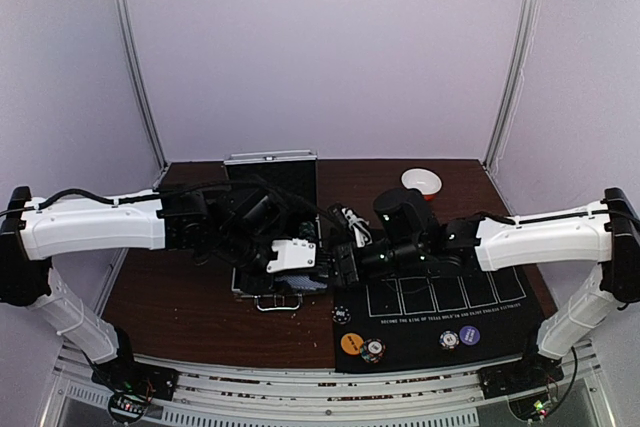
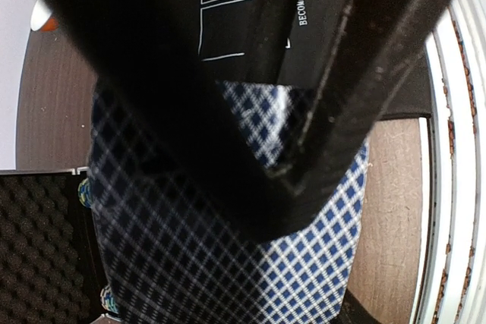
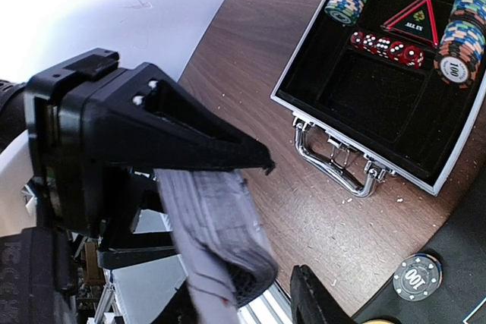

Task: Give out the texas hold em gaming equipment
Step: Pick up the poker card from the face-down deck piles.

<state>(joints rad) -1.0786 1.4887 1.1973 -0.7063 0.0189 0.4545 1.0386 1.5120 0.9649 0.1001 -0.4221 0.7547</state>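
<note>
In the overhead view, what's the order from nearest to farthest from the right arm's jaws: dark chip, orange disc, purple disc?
From the right jaws:
1. dark chip, just on their near side, at the black mat's left edge.
2. orange disc, farther toward the table's near edge.
3. purple disc, well off to the right.

The deck of playing cards (image 3: 216, 240), its backs in a blue-and-white diamond check, is pinched in the left claw (image 3: 228, 187) off the table (image 3: 250, 58), tilted and edge-on to the right wrist view. Three striped chip stacks (image 3: 458, 45) lie on their sides in the open case (image 3: 380, 96), and a single dark chip (image 3: 417, 277) marked 100 lies flat on the black mat (image 1: 400, 332). Near the mat's front edge, an orange disc (image 1: 350, 343) lies just beside a small striped stack (image 1: 373, 350), and a second small stack (image 1: 450, 339) lies just beside a purple-blue disc (image 1: 470, 335).
</note>
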